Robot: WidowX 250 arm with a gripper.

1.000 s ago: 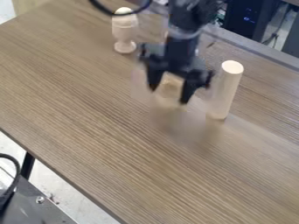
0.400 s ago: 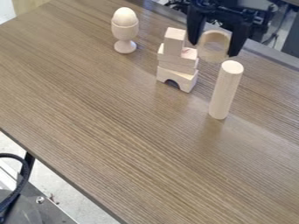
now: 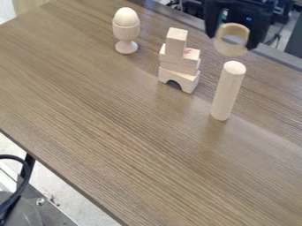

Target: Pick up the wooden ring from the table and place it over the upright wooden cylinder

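Pale wood identifies the ring (image 3: pixel 230 49), which your gripper (image 3: pixel 232 41) now carries beyond the top of the upright dowel (image 3: pixel 226 93), as you see it from the camera. Use the dowel as your reference. One second ago, the gripper is low, to the left of the dowel and in front of the block stack (image 3: pixel 179 61); it then travels up and to the right, bringing the ring toward the dowel's side of the work area. The jaws are closed on the ring, one on each side, and the ring is clear of the tabletop (image 3: pixel 106 132).

The dowel keeps its position. The block stack, left of the dowel, is now in full view and stands upright on its arched base. The egg cup (image 3: pixel 126 33), with its egg (image 3: pixel 126 16), is unchanged farther left of the dowel.

Assessment: the pick-up appears complete and the placing is still outstanding. You cannot confirm from this angle whether the ring is directly over the dowel or behind it. Verify alignment before you lower or release the ring.
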